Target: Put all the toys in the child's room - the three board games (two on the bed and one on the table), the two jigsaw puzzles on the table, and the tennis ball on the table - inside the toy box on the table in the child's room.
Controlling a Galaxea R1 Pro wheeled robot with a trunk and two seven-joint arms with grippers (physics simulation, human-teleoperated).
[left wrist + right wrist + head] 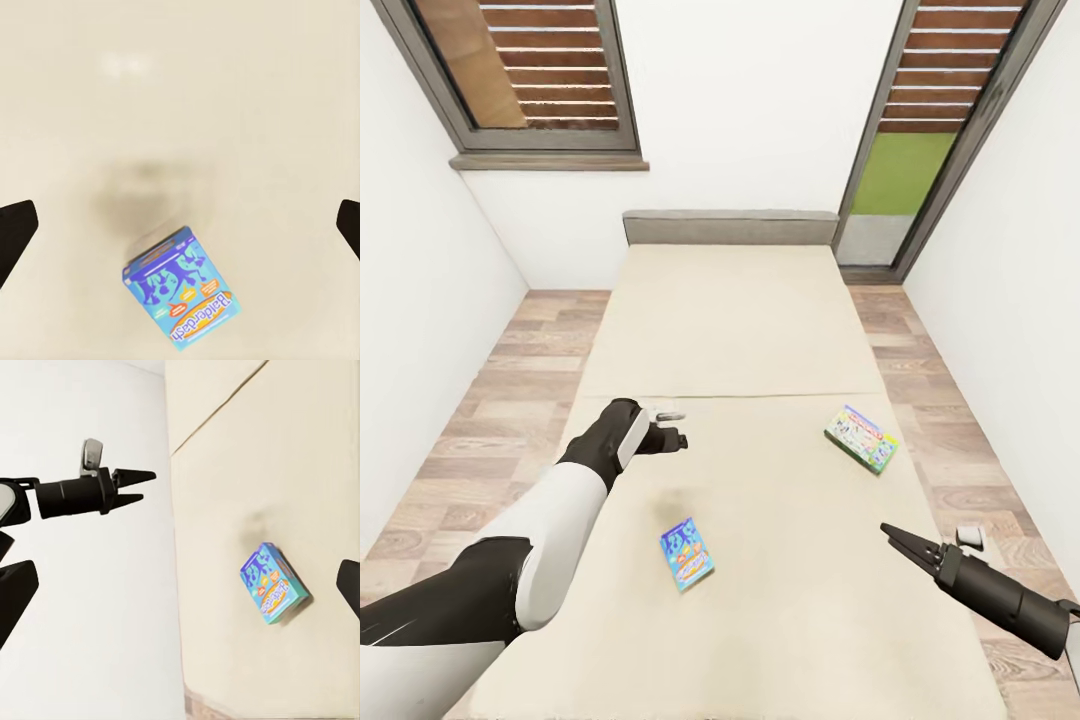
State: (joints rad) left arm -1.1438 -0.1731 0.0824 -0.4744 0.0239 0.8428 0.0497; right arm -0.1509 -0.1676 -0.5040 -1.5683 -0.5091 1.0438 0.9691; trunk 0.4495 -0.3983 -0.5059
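Lying flat, blue board game [686, 553] long axis toward headboard; left claw [678, 438] agape, empty above.

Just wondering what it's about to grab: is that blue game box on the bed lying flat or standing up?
Lying flat. The blue game box rests cover-up on the bed, apart from the left gripper above it.

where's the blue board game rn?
In the head view the blue board game lies flat on the bed, near its foot and left of centre. It sits below the left gripper, with the green-edged board game farther right.
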